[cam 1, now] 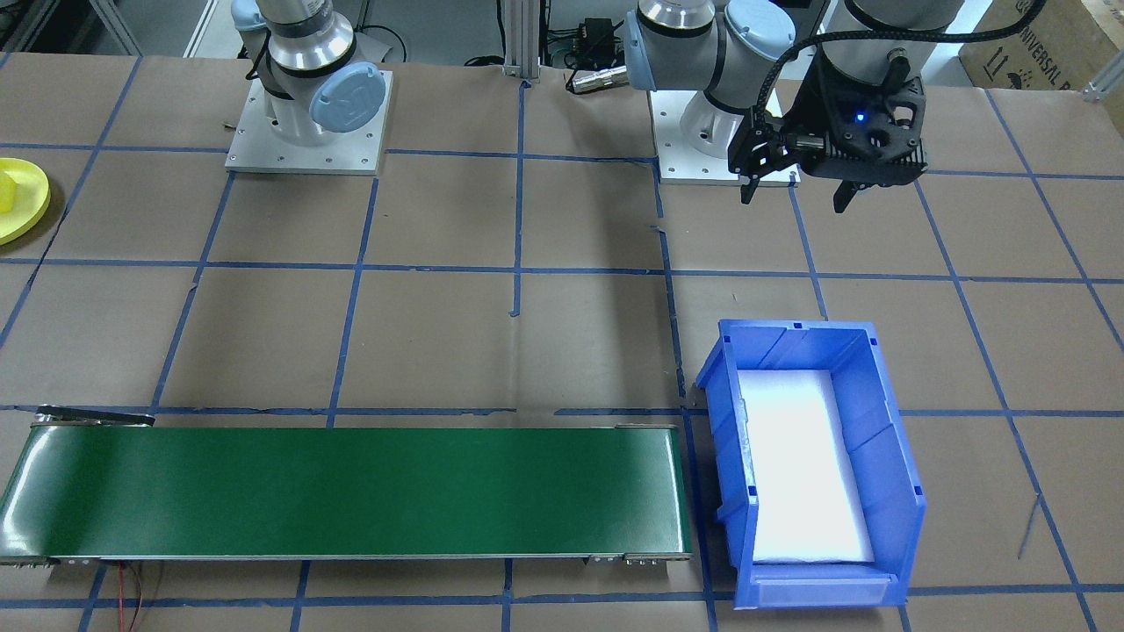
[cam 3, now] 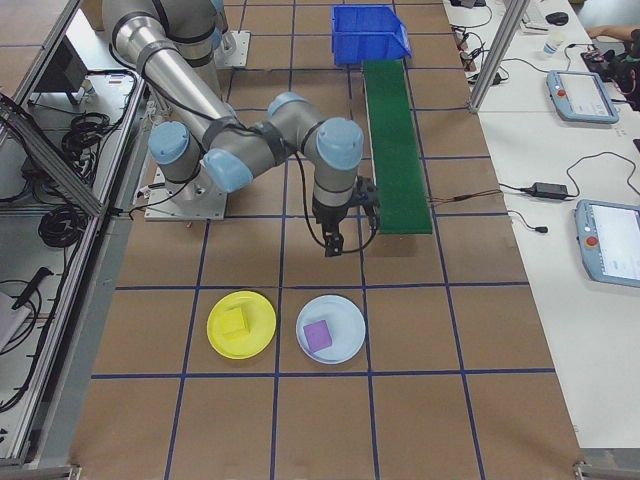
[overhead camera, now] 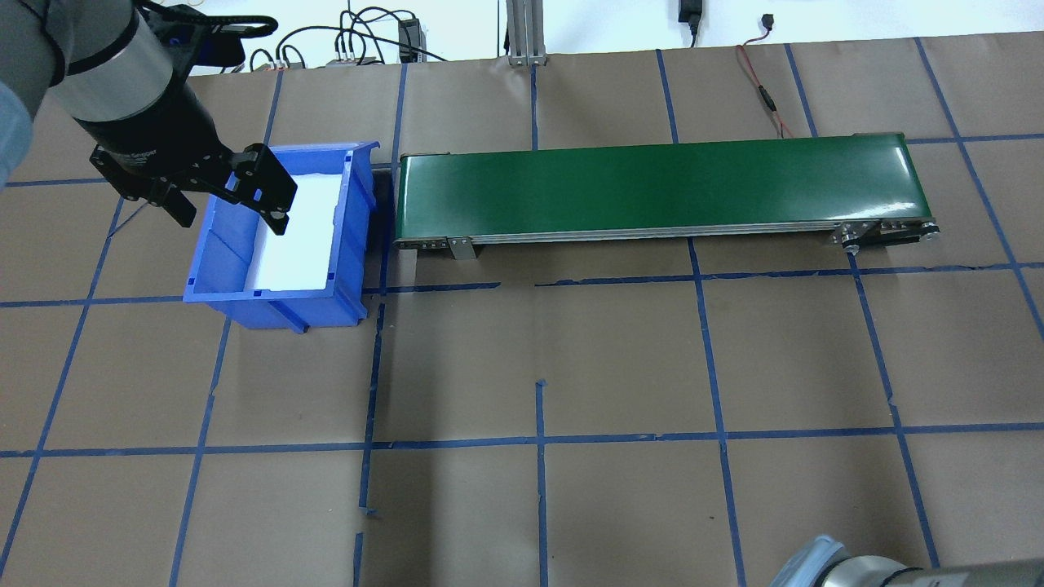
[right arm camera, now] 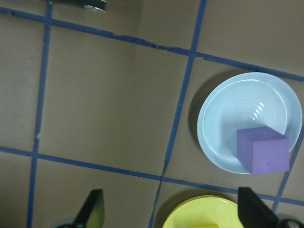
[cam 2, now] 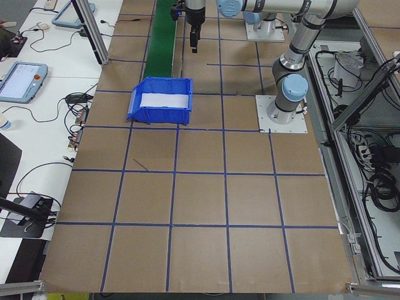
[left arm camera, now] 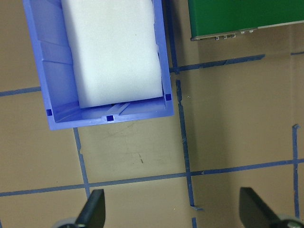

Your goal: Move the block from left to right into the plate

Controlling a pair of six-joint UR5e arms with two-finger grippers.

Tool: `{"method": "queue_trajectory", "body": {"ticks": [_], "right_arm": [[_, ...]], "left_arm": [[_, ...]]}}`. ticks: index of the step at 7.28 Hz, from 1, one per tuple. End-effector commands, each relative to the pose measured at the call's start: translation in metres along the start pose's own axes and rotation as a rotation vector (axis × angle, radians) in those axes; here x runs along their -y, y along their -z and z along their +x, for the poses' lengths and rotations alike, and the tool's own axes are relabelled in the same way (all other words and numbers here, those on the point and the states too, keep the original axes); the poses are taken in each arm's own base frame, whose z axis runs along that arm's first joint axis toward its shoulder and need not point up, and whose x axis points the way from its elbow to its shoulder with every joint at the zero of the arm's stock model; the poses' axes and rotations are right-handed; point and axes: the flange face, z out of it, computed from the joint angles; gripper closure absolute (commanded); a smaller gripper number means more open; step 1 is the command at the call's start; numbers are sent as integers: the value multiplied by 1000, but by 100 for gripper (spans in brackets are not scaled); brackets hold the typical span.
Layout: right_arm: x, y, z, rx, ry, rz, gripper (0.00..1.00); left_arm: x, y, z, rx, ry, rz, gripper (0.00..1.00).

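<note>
Only the right-side view shows the whole yellow plate (cam 3: 241, 324) with a yellow block (cam 3: 236, 323) on it, below the right gripper (cam 3: 350, 232). Its fingers (right arm camera: 93, 209) are spread and empty. The left gripper (overhead camera: 232, 214) hangs beside the blue bin (overhead camera: 281, 295), spread and empty too.

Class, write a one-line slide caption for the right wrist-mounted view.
Open right gripper above the taped table: purple block on a pale blue plate, yellow plate at the bottom edge.

A robotics lab: a paper-covered bench (cam 2: 200, 206) gridded with blue tape, teach pendants (cam 3: 607, 240) and cables lying beside it.
</note>
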Motion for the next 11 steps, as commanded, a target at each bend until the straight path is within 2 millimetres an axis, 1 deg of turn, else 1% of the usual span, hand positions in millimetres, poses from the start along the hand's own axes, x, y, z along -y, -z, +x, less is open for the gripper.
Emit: {"method": "queue_trajectory", "body": {"ticks": [1,2,3,4,5,6,7,8,9,10,11], "right_arm": [[34,54,-129,17,-135,-38,0],[45,67,-180,27,-162,-61,0],[51,77,-220,23,-184,-66,0],[55,84,-257,13,-241,-56,0],[64,88,-299,26,-261,-45,0],[72,91,-347,23,-291,-31,0],[77,90,-390,13,-352,-31,0],[78,92,-405,12,-399,-20,0],[77,94,-409,47,-407,-16,0],[80,90,-415,82,-402,-26,0],[80,86,-415,79,-403,-28,0]], "left_arm": [[0,0,0,0,0,0,0],[0,0,0,0,0,0,0],[0,0,0,0,0,0,0],[0,0,1,0,-1,0,0],[0,-1,0,0,0,-2,0],[0,-1,0,0,0,-2,0],[0,-1,0,0,0,-2,0],[0,-1,1,0,-2,-2,0],[0,-1,0,0,0,-2,0],[0,-1,0,0,0,-2,0],[0,-1,0,0,0,-2,0]]}}
